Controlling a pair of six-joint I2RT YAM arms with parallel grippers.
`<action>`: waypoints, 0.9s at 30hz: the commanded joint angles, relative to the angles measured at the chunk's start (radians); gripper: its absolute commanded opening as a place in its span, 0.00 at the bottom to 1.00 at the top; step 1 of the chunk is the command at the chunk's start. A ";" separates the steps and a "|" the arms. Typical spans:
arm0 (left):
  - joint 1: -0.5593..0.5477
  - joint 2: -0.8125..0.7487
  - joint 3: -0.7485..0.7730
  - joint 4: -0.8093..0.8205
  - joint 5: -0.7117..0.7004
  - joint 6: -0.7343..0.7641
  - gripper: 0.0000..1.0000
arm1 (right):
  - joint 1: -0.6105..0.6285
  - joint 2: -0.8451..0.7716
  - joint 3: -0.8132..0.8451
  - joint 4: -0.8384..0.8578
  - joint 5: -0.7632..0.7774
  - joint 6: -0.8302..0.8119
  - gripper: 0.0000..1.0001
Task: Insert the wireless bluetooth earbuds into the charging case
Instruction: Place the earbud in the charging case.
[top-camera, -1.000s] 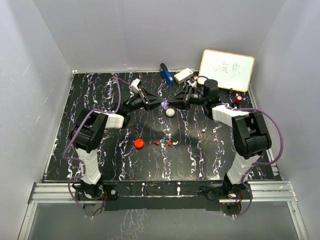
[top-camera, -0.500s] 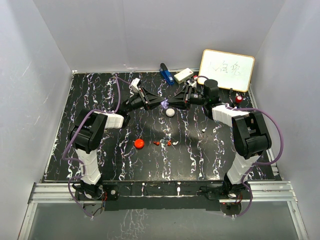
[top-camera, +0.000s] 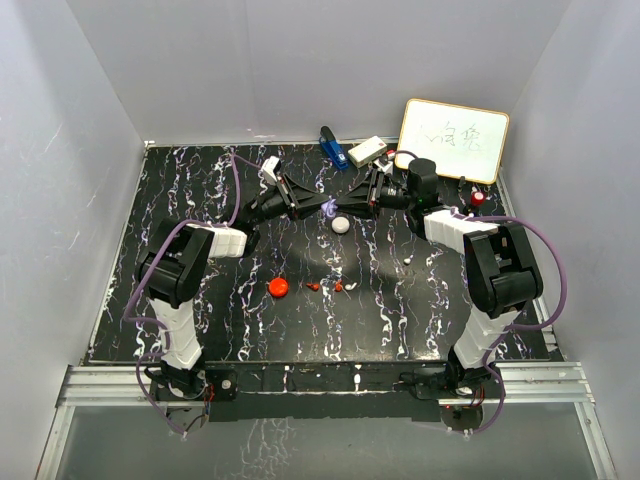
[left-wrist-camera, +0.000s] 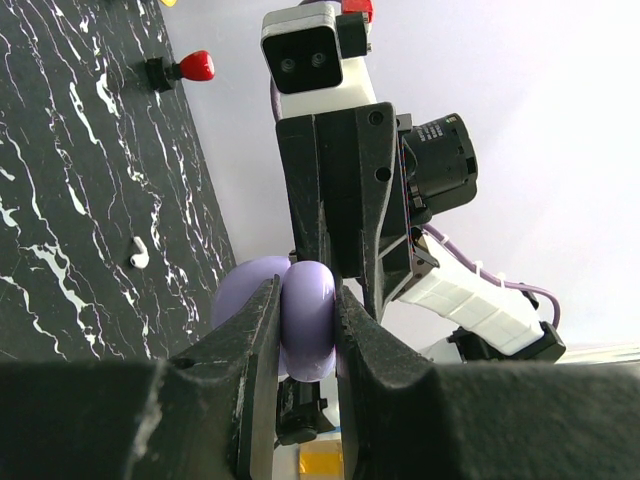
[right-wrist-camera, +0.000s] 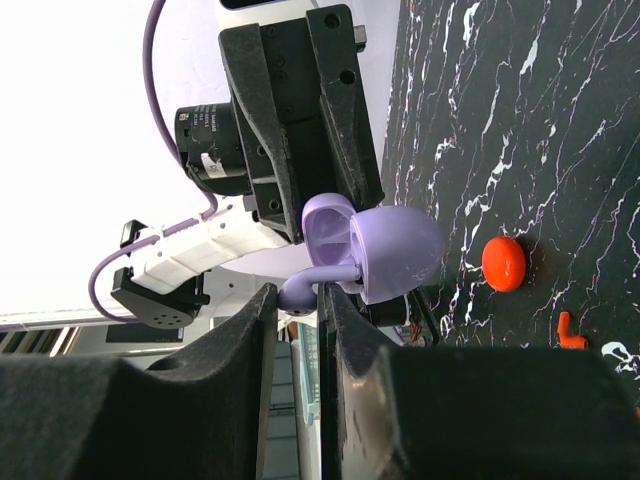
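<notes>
Nearest the arm bases, we see the red charging case (top-camera: 279, 287) lying closed on the tabletop (top-camera: 200, 300). The red earbuds (top-camera: 338, 287) are scattered just to its right. A white earbud (top-camera: 407, 261) lies on its own further right, and the white charging case (top-camera: 341, 225) sits a little beyond, under the spot where the two arms meet.

Above it, the left gripper (left-wrist-camera: 306, 305) is clamped on the purple charging case (left-wrist-camera: 308, 330), its fingers pressing the round shell from both sides and holding it off the tabletop. From the right wrist we see the case's lid standing open. The right gripper (right-wrist-camera: 297, 300) is closed to a narrow gap on the purple earbud (right-wrist-camera: 325, 275), pinching its rounded end while the other end touches the open case.

At the far edge are a blue object (top-camera: 332, 148), a white box (top-camera: 367, 150) and a whiteboard (top-camera: 453, 140), with a red-capped marker (top-camera: 478, 198) at the right.

Against the frames from a second ago we find almost no change. Both grippers hold the same grip at the same meeting point, and nothing on the tabletop has moved.
</notes>
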 joint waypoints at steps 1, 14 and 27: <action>-0.004 -0.086 -0.007 0.048 -0.003 0.009 0.00 | -0.004 0.009 0.000 0.046 -0.005 -0.007 0.00; -0.004 -0.098 -0.010 0.053 -0.008 0.004 0.00 | -0.004 0.006 -0.013 0.048 -0.006 -0.007 0.00; -0.004 -0.106 -0.002 0.054 -0.009 0.000 0.00 | -0.010 0.005 -0.020 0.049 -0.005 -0.001 0.00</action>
